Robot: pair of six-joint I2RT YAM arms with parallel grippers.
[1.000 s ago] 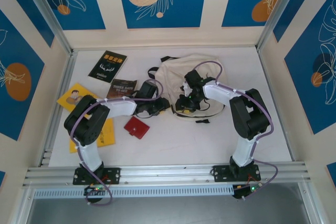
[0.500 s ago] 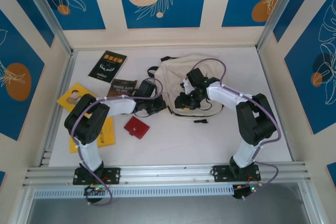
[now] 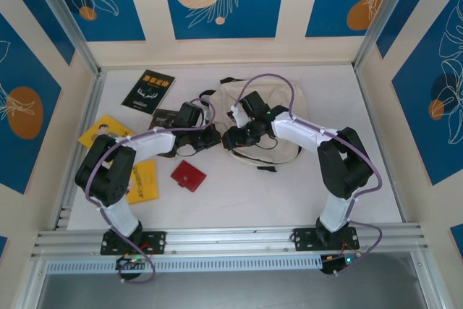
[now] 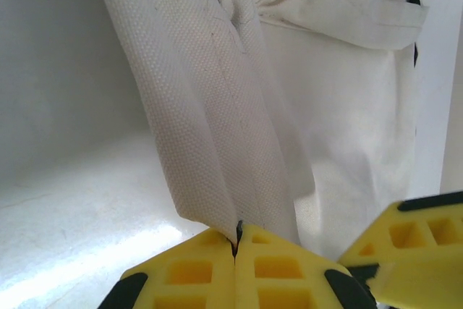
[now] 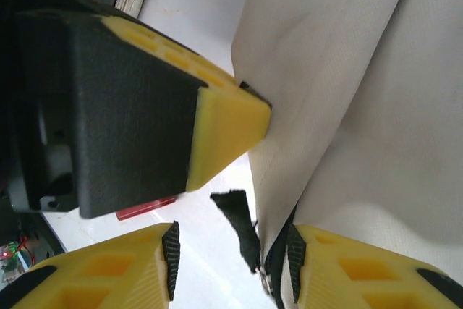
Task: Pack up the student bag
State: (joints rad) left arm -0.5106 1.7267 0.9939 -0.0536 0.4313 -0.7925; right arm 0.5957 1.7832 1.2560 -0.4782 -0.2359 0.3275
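left gripper [image 4: 236, 240] pinched shut on student bag [image 3: 271, 95] edge fold | right gripper [image 5: 231, 262] jaws apart around black tab [image 5: 235, 226] | bag far-centre | risk: thin fold slips free, opening collapses

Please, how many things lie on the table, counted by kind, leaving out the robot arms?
bag: 1
books: 4 (black book, dark book, upper yellow book, lower yellow book)
red pouch: 1
Total: 6
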